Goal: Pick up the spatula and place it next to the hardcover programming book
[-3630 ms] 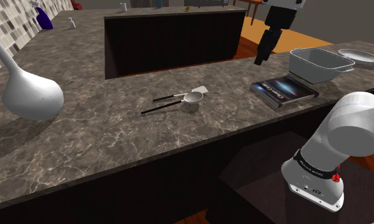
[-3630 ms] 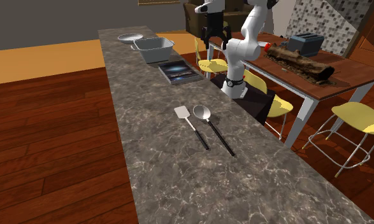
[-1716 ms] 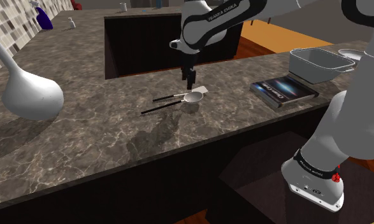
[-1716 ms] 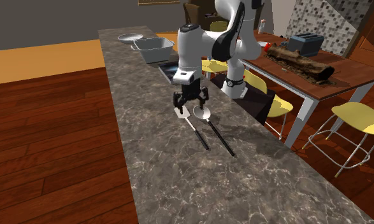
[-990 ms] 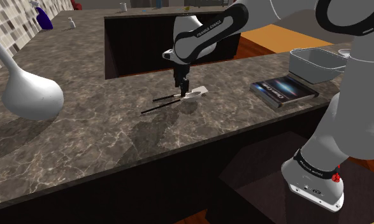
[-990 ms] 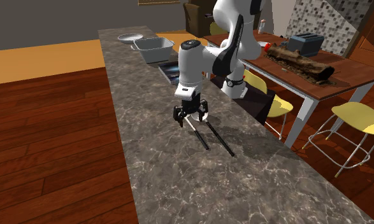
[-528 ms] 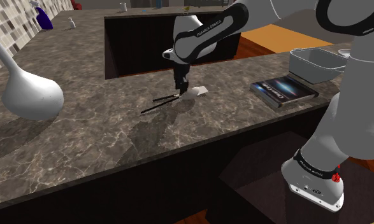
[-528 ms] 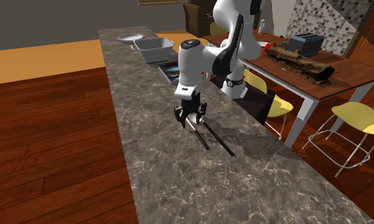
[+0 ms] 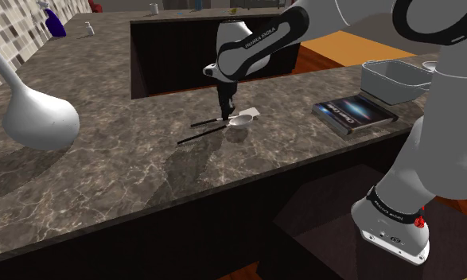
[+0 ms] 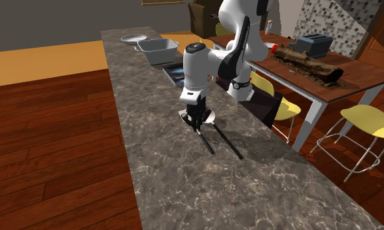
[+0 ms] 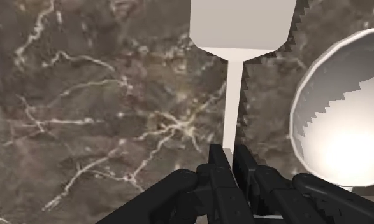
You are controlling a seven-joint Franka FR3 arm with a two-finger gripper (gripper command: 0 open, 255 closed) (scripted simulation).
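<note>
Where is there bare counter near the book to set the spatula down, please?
The stretch of counter between the ladle and the book is bare. It is crowded on the book's far side, where the pan stands close.

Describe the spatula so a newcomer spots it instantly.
On the long dark marbled counter, left of the book in the shoulder view, two black-handled utensils are side by side. The spatula has the flat, squarish pale blade, its thin neck clasped by the black hand; the ladle beside it has a round bowl.
</note>
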